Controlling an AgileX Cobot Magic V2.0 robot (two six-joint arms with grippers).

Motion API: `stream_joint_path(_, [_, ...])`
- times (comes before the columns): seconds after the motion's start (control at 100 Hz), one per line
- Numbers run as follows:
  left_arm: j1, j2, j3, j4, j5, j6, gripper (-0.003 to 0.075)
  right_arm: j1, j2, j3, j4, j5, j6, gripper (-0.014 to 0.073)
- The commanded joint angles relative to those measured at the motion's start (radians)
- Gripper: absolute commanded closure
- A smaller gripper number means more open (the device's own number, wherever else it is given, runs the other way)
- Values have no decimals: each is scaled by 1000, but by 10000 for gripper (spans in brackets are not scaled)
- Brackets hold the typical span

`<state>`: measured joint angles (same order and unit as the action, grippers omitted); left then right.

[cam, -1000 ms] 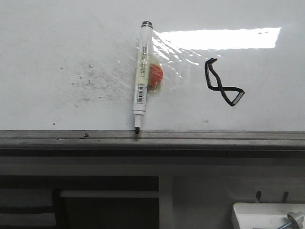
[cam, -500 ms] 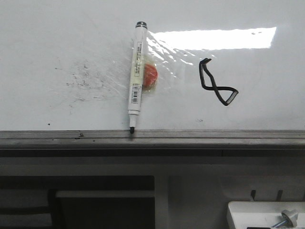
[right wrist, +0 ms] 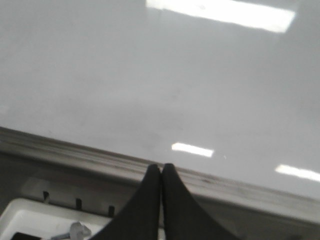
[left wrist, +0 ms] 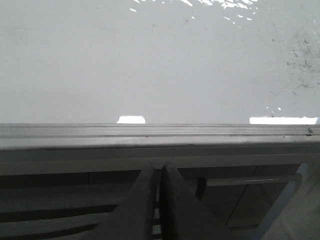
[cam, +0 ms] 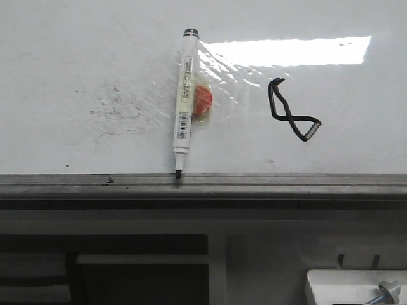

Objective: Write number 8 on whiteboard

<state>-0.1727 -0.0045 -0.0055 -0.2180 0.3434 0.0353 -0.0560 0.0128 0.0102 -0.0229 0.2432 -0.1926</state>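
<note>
On the whiteboard (cam: 76,51) number 8 (cam: 291,116) complete, left pincer (left wrist: 160,175) and right pincer (right wrist: 161,172) closed, empty, bases cropped

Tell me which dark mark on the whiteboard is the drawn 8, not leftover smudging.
The number 8, right of the marker pen: two closed, thin black, tilted loops. The smudges left of the pen are only faint scattered grey specks.

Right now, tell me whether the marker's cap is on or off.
Off. The marker lies on the whiteboard with its bare black tip showing, touching the grey ledge. No cap is in view.
</note>
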Motion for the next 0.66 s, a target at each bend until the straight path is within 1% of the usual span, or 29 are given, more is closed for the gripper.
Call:
stream_joint_path(0.0, [3,-28,39,-1,-36,-10,741,-36,-48,13,-13,65,1,650])
stream_joint_path(0.65, [3,-28,39,-6,-36,-10,741,-36,-45,13,-12,63,1,650])
